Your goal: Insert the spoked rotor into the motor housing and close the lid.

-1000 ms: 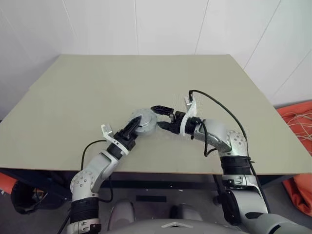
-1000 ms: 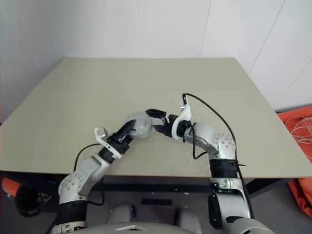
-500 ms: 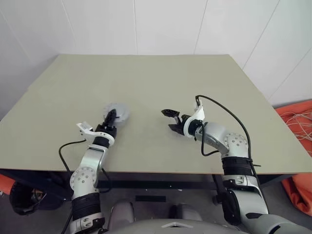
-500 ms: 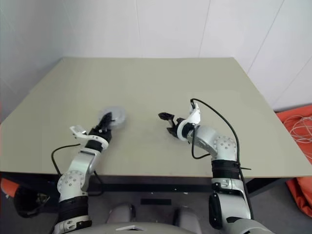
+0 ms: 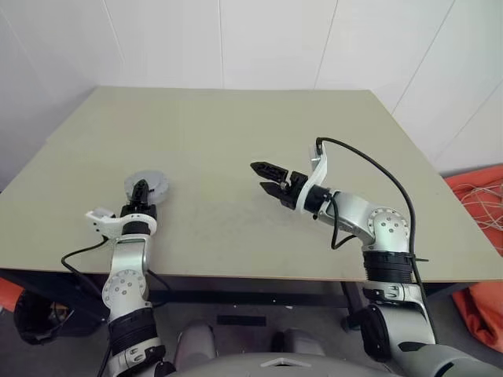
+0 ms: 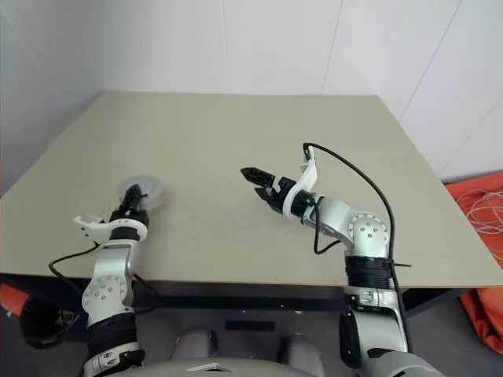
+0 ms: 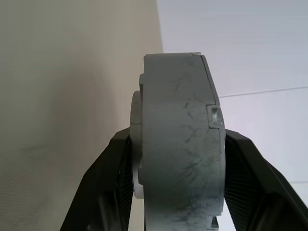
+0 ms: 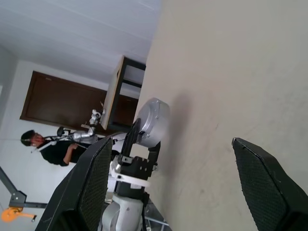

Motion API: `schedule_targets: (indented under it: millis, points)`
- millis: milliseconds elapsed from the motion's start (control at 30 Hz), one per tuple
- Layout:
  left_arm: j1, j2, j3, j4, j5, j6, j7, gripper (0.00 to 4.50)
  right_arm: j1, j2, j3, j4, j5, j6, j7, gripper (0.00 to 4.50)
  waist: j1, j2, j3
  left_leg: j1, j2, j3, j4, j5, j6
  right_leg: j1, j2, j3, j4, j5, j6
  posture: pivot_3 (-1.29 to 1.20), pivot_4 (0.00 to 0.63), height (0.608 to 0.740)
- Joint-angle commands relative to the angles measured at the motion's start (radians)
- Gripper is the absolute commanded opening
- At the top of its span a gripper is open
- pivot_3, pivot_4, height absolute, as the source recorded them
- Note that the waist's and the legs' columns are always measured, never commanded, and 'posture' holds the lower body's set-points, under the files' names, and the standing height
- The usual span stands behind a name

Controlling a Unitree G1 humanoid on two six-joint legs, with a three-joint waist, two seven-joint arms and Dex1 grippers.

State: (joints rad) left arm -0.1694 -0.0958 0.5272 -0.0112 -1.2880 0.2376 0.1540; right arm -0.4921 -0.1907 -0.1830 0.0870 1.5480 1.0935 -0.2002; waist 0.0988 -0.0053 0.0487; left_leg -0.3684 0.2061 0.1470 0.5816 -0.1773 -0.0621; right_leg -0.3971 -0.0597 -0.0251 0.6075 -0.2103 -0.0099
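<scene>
My left gripper (image 5: 140,191) is shut on the motor housing (image 5: 149,184), a squat grey round puck held just above the left side of the table. In the left wrist view the motor housing (image 7: 178,144) stands edge-on between the two black fingers (image 7: 108,178), with the lid (image 7: 214,139) lying flat against it along a thin seam. The spoked rotor is hidden. My right gripper (image 5: 259,177) hangs open and empty over the middle of the table, well to the right of the housing. The right wrist view shows the housing (image 8: 153,120) from afar, in the left gripper.
The beige table (image 5: 236,118) runs back to a white wall. An orange heap with cords (image 5: 479,196) lies on the floor at the right. A person (image 8: 53,149) stands far off in the right wrist view.
My left gripper has carried the housing from the table's middle out to the left. The right gripper, which was at the housing, now stands apart from it and a little higher.
</scene>
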Motion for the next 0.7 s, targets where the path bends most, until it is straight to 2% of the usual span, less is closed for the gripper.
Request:
schedule_targets:
  millis: [33, 367, 567, 700]
  points:
    - [-0.045, -0.051, 0.013, -0.015, 0.002, -0.057, 0.020, 2.11, -0.009, -0.005, 0.000, -0.052, 0.001, 0.007, 0.024, 4.50, 0.000, -0.001, 0.000, 0.000, 0.000, 0.000, 0.000, 0.000, 0.000, 0.000, 0.000, 0.000, 0.000, 0.000, 0.000, 0.00, 0.000, 0.740]
    - [-0.048, -0.070, 0.018, 0.016, 0.011, -0.105, 0.100, 2.11, -0.013, -0.006, -0.008, -0.043, -0.024, 0.011, 0.040, 4.50, 0.000, -0.005, -0.001, 0.000, 0.000, -0.001, 0.000, 0.000, 0.000, 0.000, 0.000, 0.000, 0.000, 0.000, 0.000, 0.00, 0.000, 0.740]
    - [0.022, -0.079, -0.025, -0.043, 0.051, -0.060, 0.221, 2.11, -0.011, -0.001, -0.008, -0.042, -0.034, 0.013, 0.039, 4.50, -0.002, -0.006, -0.001, 0.002, 0.000, -0.001, 0.000, 0.000, 0.000, 0.003, 0.000, 0.000, 0.000, 0.000, 0.000, 0.00, 0.000, 0.740]
    - [0.076, -0.085, -0.057, -0.110, 0.070, -0.033, 0.297, 3.42, -0.010, 0.002, -0.007, -0.039, -0.039, 0.013, 0.043, 4.50, -0.003, -0.006, -0.002, 0.002, 0.000, -0.001, 0.000, 0.000, 0.000, 0.003, 0.000, 0.000, 0.000, 0.000, 0.000, 0.00, 0.000, 0.740]
